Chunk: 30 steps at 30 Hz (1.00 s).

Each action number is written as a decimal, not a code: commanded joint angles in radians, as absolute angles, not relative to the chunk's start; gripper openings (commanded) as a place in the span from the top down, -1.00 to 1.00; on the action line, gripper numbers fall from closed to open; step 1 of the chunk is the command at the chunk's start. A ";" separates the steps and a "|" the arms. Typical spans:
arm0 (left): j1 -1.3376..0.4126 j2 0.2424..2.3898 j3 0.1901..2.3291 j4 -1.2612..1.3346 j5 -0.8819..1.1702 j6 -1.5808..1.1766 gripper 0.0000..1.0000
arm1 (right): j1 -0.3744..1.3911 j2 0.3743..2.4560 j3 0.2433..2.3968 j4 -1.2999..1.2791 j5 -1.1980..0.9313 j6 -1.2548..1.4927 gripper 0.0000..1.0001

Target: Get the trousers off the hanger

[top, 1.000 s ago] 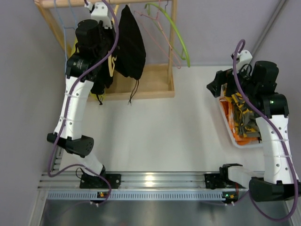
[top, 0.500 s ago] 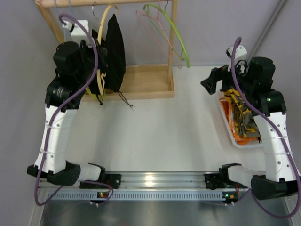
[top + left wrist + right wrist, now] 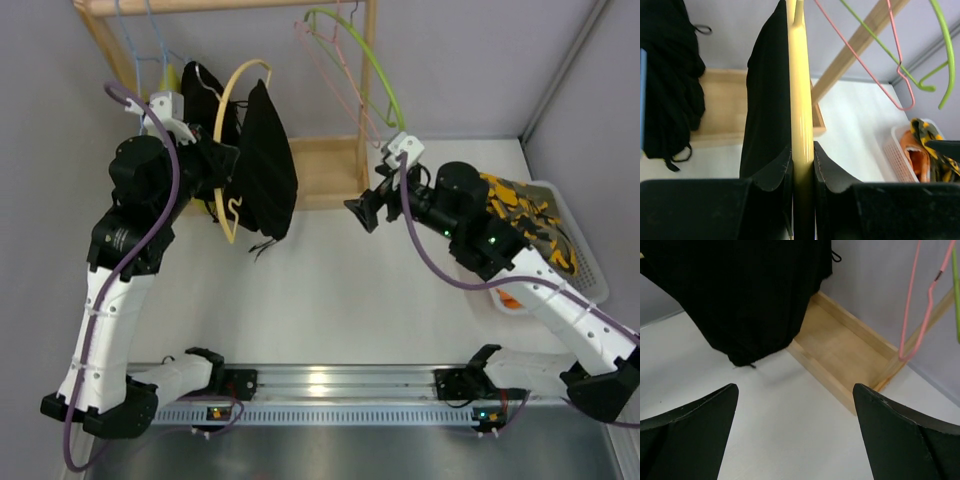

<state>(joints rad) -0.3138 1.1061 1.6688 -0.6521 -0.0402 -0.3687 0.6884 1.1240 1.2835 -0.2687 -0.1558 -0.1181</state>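
My left gripper [image 3: 226, 163] is shut on the cream-yellow hanger [image 3: 222, 110] and holds it off the rail, in front of the rack. In the left wrist view the hanger's arm [image 3: 801, 100] is clamped between the left gripper's [image 3: 802, 150] jaws. The black trousers [image 3: 266, 170] hang limp over the hanger, drawstrings dangling at the bottom; they also show in the left wrist view [image 3: 766, 100]. My right gripper [image 3: 360, 212] is open and empty, to the right of the trousers and apart from them. In the right wrist view the right gripper [image 3: 795, 390] faces the trousers' lower edge [image 3: 740, 290].
The wooden rack [image 3: 368, 60] has a tray base [image 3: 325, 170]. A green hanger [image 3: 378, 70], pink wire hangers [image 3: 335, 75] and blue wire hangers [image 3: 140, 40] hang on it. A second black garment [image 3: 670, 75] hangs at left. A white basket [image 3: 590, 275] holds camouflage cloth [image 3: 525, 215].
My left arm has drawn the hanger and trousers back towards me, away from the rail. My right arm has swung from the basket leftward across the table towards the trousers.
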 commanded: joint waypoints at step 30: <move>-0.298 1.117 1.713 -0.471 0.169 -0.594 1.00 | 1.109 1.592 1.387 0.341 0.006 -0.299 -0.99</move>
<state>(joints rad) -0.3016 1.1370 1.6260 -0.6807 0.1425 -0.5892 1.1004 1.5745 1.3251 0.2626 0.0425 -0.2962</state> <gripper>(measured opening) 0.201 0.993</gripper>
